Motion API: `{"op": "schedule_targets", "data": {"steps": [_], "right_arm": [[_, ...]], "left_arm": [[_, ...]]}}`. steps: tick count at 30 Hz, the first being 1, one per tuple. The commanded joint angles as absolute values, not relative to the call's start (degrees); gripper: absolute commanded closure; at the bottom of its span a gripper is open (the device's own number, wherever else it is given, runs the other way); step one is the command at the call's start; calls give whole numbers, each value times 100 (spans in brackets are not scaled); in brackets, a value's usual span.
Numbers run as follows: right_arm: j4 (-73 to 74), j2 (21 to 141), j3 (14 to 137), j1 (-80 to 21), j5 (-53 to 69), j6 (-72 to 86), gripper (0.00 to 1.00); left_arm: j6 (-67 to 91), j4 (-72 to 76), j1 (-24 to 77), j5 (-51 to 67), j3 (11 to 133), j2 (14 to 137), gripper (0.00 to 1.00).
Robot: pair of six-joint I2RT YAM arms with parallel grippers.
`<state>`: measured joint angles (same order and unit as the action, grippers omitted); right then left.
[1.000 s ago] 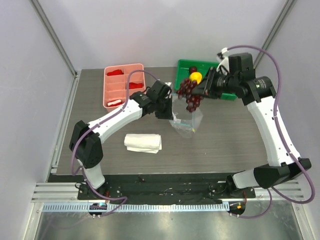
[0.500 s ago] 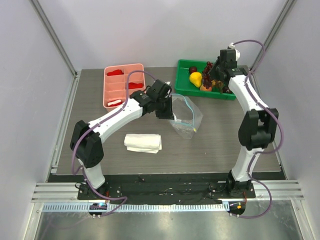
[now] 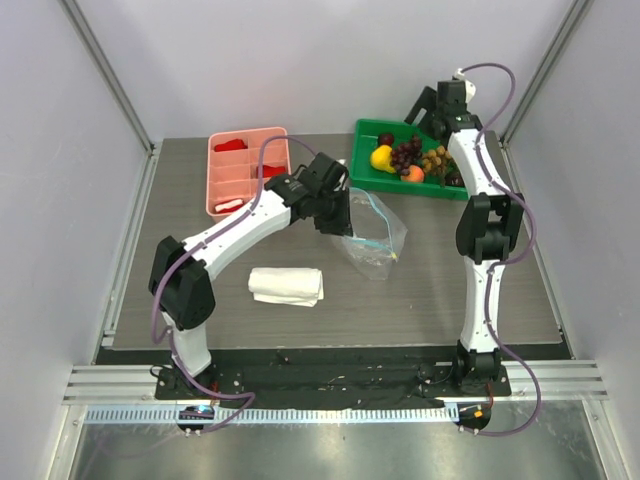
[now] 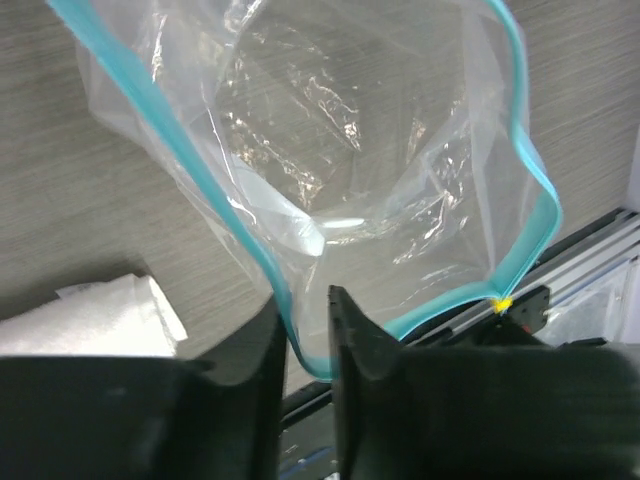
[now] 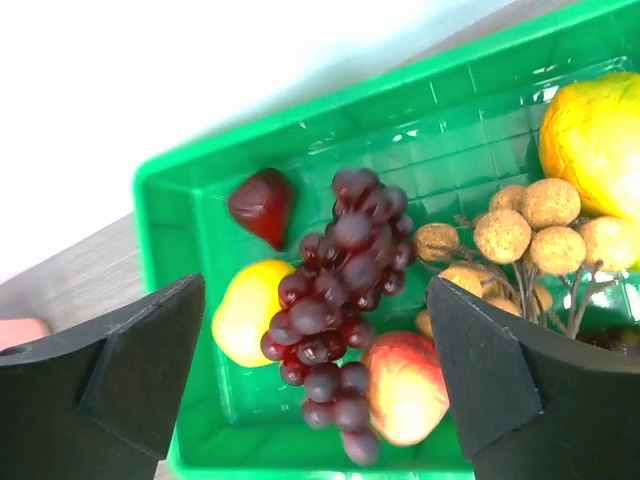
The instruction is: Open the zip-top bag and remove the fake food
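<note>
The zip-top bag (image 3: 377, 243) lies open and empty mid-table, its blue zip strip (image 4: 521, 150) curling round the mouth (image 4: 350, 150). My left gripper (image 3: 343, 216) is at the bag's left edge. Its jaws (image 4: 305, 300) stand slightly apart, with the strip running loose between them against one finger. The fake food rests in the green tray (image 3: 358, 172): purple grapes (image 5: 340, 290), a yellow fruit (image 5: 245, 310), an orange-red fruit (image 5: 405, 385), brown nut balls (image 5: 525, 230) and a dark red piece (image 5: 262, 203). My right gripper (image 5: 315, 290) hovers wide open above the grapes (image 3: 405, 155), touching nothing.
A pink divided tray (image 3: 212, 178) with flat red pieces sits at the back left. A folded white cloth (image 3: 287, 285) lies in front of the left arm, beside the bag (image 4: 100, 315). Grey walls close in the back and both sides.
The right arm carried the grapes from above the bag back over the green tray and opened; the grapes now lie in the tray. The left jaws have parted on the bag's strip.
</note>
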<state>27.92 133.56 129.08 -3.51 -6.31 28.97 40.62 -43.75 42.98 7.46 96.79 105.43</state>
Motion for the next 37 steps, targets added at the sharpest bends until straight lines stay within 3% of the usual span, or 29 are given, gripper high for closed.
{"op": "schedule_targets", "data": {"steps": [1,4,6,7,12,17,21,26,37], "right_arm": [[3707,13061,13562,-352,-712,2900,1],[4445,12614,13265,-395,-773,3102,0],[4945,12036,12939,-430,-852,3181,0],[5027,11745,12398,-509,-870,3182,0],[5718,10040,10383,-633,-1061,3172,0],[5810,7808,8194,-703,-968,2980,0],[5748,6287,6903,-703,-721,3067,0],[5582,4706,5960,-712,-615,3357,0],[4264,2155,3982,-712,-80,3604,0]], "left_arm": [[3859,-4430,4254,615,10054,10538,63],[3780,-4395,4219,545,10318,10608,48],[3718,-4438,4184,580,10712,10713,43],[3692,-4465,4166,597,10844,10792,30],[3595,-4702,4175,703,11506,10776,2],[3726,-4167,4219,984,10181,9565,0],[4357,-3359,4227,1362,8564,7820,0],[4781,-2358,4245,1118,6640,6120,0],[5001,-283,4245,325,3772,2982,0]]}}
